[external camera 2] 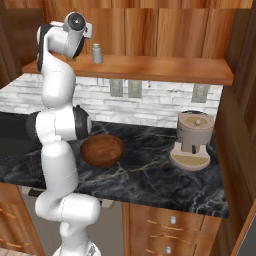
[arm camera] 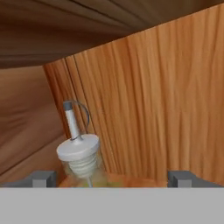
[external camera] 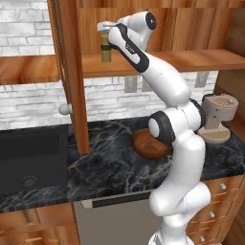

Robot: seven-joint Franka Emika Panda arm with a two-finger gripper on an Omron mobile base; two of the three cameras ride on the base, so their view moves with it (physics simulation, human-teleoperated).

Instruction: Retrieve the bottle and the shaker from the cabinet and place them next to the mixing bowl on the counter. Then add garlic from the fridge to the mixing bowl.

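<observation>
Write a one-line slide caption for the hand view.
Open gripper closing in on the olive-yellow bottle, its pale cap and thin spout between the fingertips, inside the wooden cabinet.

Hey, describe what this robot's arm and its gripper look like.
The arm is made of glossy white rounded segments joined by dark grey to black round joints, with a black band on the link near the wrist. The gripper ends in two small square dark grey finger tips. No cables show.
</observation>
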